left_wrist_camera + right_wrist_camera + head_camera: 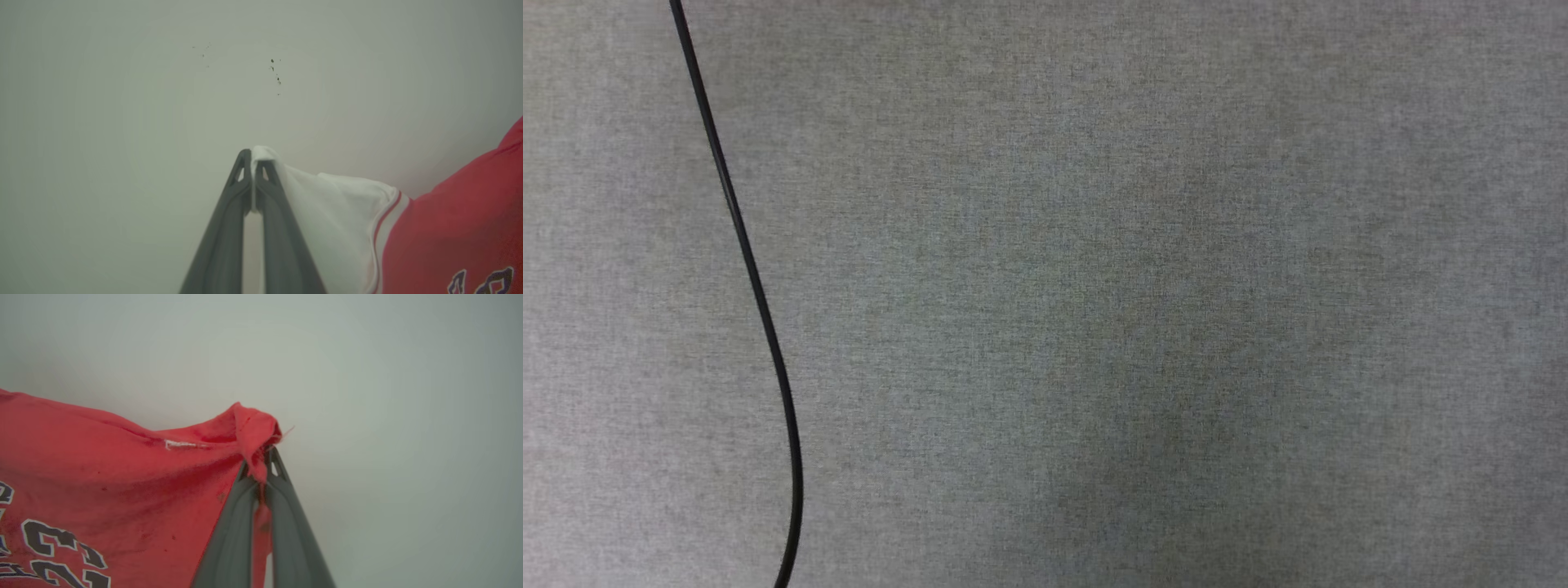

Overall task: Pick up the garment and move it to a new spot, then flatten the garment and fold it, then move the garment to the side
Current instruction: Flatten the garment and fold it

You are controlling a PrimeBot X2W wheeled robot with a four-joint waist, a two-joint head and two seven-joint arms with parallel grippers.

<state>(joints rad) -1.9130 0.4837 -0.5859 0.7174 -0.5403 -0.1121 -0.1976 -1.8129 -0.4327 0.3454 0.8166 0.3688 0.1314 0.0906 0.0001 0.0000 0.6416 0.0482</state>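
Observation:
In the left wrist view my left gripper (253, 157) is shut on the edge of a white sleeve of the garment (445, 228), which spreads to the right as red cloth with striped trim. In the right wrist view my right gripper (263, 455) is shut on a bunched red corner of the garment (122, 473), near its hem; dark lettering with white outlines shows at the lower left. Behind both grippers is a plain pale surface.
The head view looks at a grey woven fabric surface (1143, 294). A thin black cable (747, 269) curves down its left side from the top edge to the bottom edge. A few small dark specks (276, 73) mark the pale surface in the left wrist view.

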